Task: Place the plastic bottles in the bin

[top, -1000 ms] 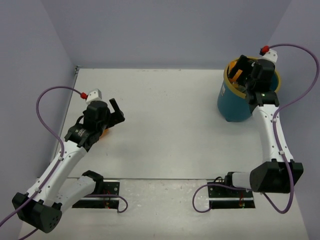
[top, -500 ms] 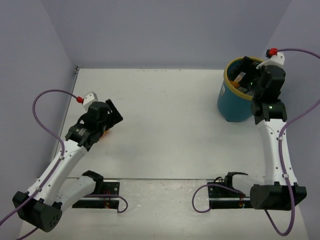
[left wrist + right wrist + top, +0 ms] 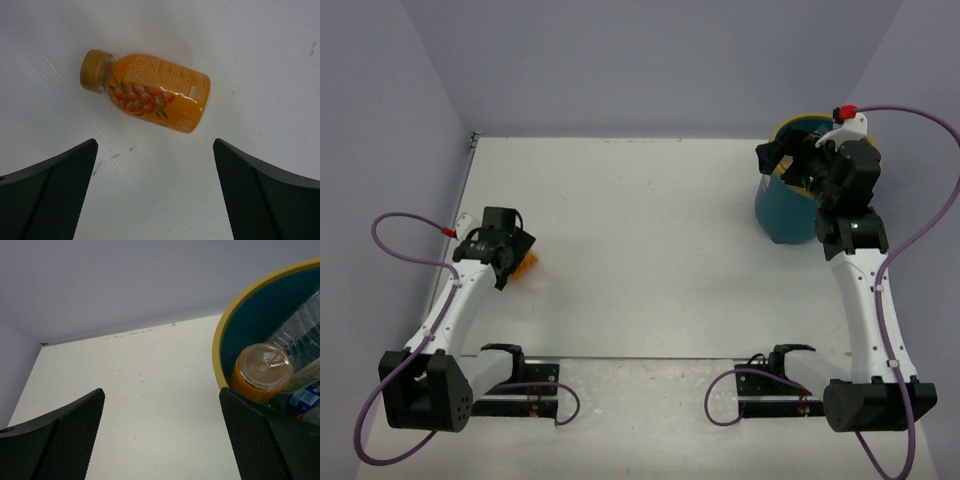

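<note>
**Desk:** What is on the left side of the counter (image 3: 650, 230)?

**Photographer:** One orange bottle (image 3: 155, 92) lies on its side on the white surface, its brown cap (image 3: 96, 70) to the left in the wrist view and a fruit-print label facing up. The left tool (image 3: 155, 150) hangs over it with its fingers spread wide and nothing between them. The bottle sits just beyond the fingertips and touches neither. From overhead, only an orange sliver (image 3: 527, 263) shows beside the arm's black head.

**Desk:** And the right arm?

**Photographer:** It is at the far right corner. The right tool (image 3: 162, 395) is at the left side of the yellow rim of the teal bin (image 3: 785, 215), and its fingers are also parted and empty.

**Desk:** Is anything in the bin?

**Photographer:** Yes. The wrist camera looks past the rim (image 3: 222, 335) at a second orange bottle (image 3: 262, 371), seen end-on against the inner wall. A clear ribbed bottle (image 3: 300, 330) is behind it, and a scrap of blue label (image 3: 305, 397) shows lower down. The rest is hidden.
</note>
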